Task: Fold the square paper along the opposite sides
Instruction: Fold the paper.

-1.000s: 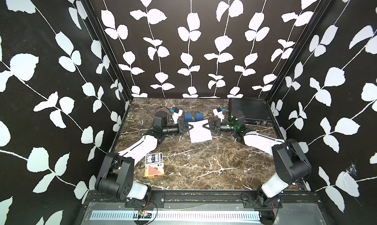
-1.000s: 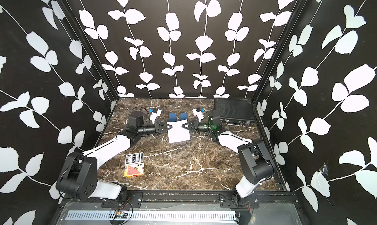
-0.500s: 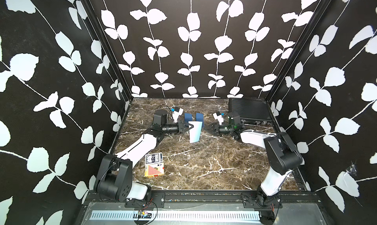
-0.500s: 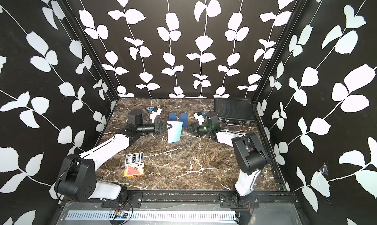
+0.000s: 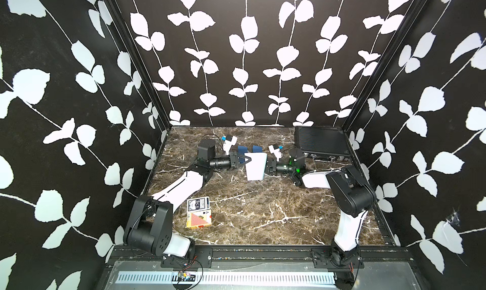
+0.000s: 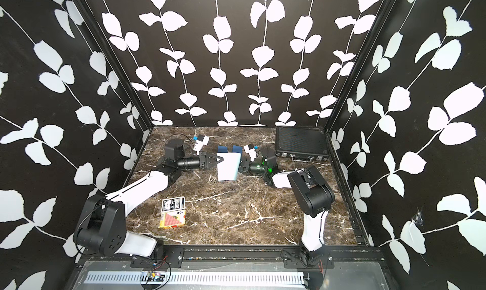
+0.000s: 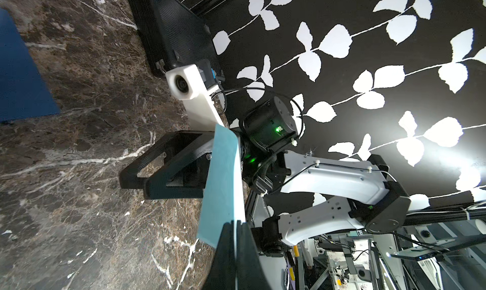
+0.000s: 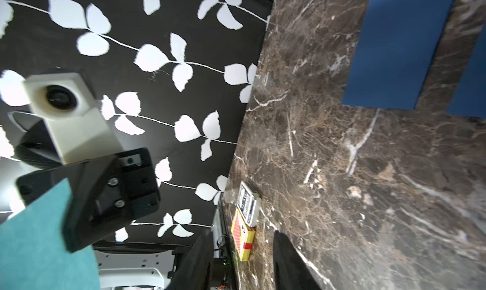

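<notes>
The paper [image 5: 254,167] is held up just left of the black case [image 5: 319,144], with the right hand [image 5: 268,167] between the two. The left hand [image 5: 249,160] is closed on the sheet's edge farthest from the case, its fingers [image 7: 223,249] pressed together with the paper rising out from between them. In both top views the sheet shows a white face, with teal along the side toward the case. Its long axis runs parallel to the case's short side, from the back wall toward the front of the desk [image 5: 263,209]; the wider end is at the back and the narrower end points forward. Whether that front end touches the desk I cannot tell. The right hand's jaws stand apart around nothing, close beside the paper's case-side edge. Two blue pieces [image 5: 241,149] lie flat on the desk left of the case, just behind the sheet.
</notes>
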`<state>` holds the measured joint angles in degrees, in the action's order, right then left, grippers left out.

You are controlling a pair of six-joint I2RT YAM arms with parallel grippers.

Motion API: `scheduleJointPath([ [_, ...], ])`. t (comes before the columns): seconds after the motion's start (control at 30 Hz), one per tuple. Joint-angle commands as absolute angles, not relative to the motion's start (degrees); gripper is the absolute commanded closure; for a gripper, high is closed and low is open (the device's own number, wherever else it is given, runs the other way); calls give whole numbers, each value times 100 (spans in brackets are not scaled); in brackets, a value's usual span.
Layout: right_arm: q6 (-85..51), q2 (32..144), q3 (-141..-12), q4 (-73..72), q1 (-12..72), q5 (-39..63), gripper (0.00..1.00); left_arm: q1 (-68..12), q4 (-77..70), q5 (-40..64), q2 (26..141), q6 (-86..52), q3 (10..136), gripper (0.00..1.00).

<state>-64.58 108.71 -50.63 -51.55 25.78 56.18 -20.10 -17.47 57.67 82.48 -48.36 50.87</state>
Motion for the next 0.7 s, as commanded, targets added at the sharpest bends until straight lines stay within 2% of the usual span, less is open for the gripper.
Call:
scheduleJointPath([
  [0.0, -6839, 10531, -4803, -5904, 2575, 5700, 60, -1960, -1616, 5834, 8152, -4584, 5142, 100],
  [0.67, -6244, 8857, -3905, -4616, 2277, 5655, 61, -1925, -1291, 5590, 8292, -4196, 5085, 100],
])
